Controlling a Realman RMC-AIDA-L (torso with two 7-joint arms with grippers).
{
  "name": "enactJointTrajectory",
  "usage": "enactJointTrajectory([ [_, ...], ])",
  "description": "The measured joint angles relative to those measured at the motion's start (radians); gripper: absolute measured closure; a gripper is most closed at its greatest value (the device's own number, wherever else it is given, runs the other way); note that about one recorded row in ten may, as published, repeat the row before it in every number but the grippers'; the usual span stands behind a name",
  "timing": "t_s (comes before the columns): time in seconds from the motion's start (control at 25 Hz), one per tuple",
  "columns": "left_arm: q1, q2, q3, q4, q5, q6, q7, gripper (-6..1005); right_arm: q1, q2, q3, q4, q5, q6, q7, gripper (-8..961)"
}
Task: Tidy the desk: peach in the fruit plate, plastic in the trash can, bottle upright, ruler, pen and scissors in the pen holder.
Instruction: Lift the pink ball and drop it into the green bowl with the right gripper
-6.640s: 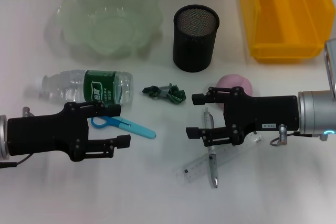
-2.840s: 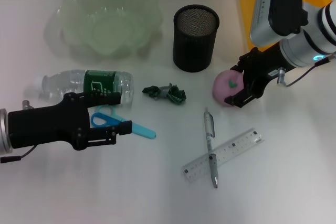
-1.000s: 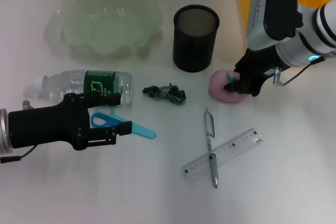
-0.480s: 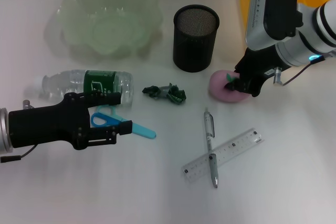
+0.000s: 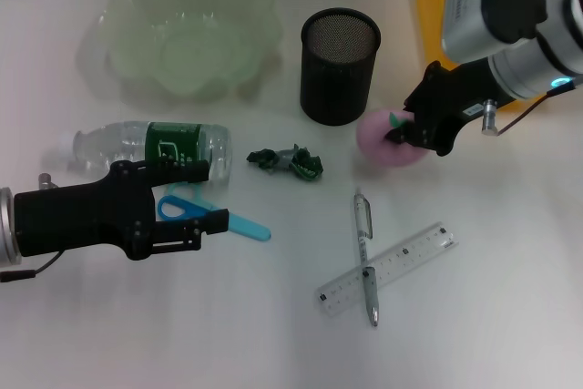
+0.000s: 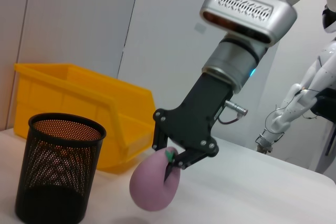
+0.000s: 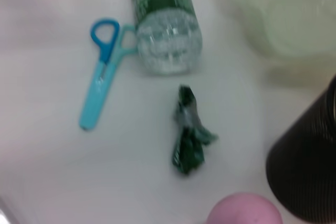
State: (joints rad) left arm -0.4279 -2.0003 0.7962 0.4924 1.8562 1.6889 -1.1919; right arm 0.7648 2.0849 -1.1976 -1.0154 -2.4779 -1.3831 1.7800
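Pinching the peach's [image 5: 387,141] stem end between closed fingers, the right gripper [image 5: 405,130] has just lifted it off the desk [image 5: 510,298] beside the pen holder [image 5: 339,66], leaving the carry far-left to the fruit plate [image 5: 187,29]; the left gripper [image 5: 196,196] hovers parted over the scissors [image 5: 211,215].

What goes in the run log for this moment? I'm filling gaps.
right end effector: shut on peach, lifted | left end effector: open, idle above scissors | fruit plate: empty

Pink peach [image 5: 387,141] in right gripper [image 5: 401,131], bottle [image 5: 150,149] lying flat
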Motion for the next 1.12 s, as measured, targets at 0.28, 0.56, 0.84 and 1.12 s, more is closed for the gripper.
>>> enactJointTrajectory([
  [0.28, -0.001, 0.001, 0.0, 0.0, -0.001, 0.0, 0.0, 229, -0.043, -0.003, 0.036, -0.103, 0.091, -0.069, -0.006, 921],
  [0.56, -0.005, 0.002, 0.0, 0.0, -0.002, 0.0, 0.0, 229, -0.076, -0.006, 0.136, -0.123, 0.219, -0.095, -0.057, 921],
  [0.84, -0.008, 0.0, 0.0, 0.0, -0.005, 0.0, 0.0, 230, -0.146, -0.009, 0.243, -0.048, 0.484, -0.098, -0.206, 921],
  [1.12, -0.011, -0.002, 0.0, 0.0, -0.002, 0.0, 0.0, 230, -0.162, -0.013, 0.32, 0.195, 0.724, -0.091, -0.444, 920],
])
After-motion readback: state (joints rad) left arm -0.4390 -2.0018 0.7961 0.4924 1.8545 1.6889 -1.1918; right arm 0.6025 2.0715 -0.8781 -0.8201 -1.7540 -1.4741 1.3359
